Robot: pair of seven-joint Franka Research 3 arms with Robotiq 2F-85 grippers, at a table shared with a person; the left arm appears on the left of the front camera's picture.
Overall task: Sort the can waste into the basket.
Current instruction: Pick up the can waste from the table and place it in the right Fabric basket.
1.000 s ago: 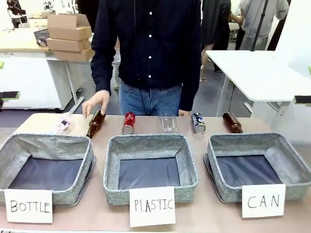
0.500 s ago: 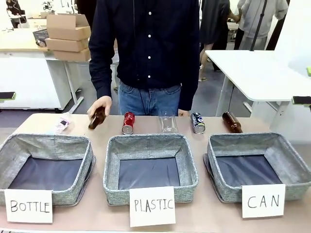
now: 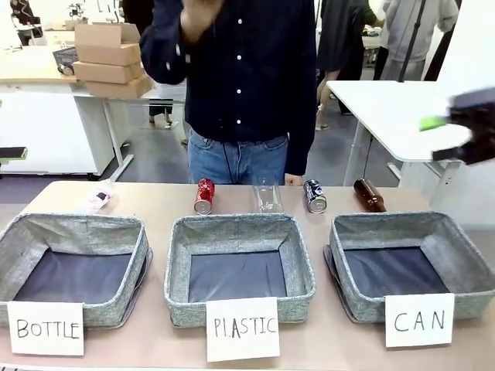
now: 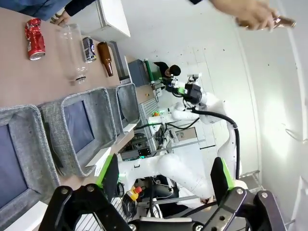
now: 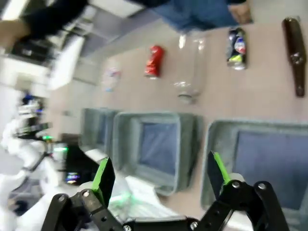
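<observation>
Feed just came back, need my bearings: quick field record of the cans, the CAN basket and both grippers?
red can: lying on table beyond PLASTIC basket
black-and-silver can: lying between clear bottle and brown bottle
CAN basket: robot's right, no can inside
left gripper: open, holding nothing
right gripper: open, holding nothing
cans sorted: none

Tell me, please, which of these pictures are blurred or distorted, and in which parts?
Front view: the table and the cards are sharp; the right tool and the person's raised hand are smeared. Left wrist view: mostly sharp, but bent by the wide lens. Right wrist view: soft all over, the red can smeared.
</observation>
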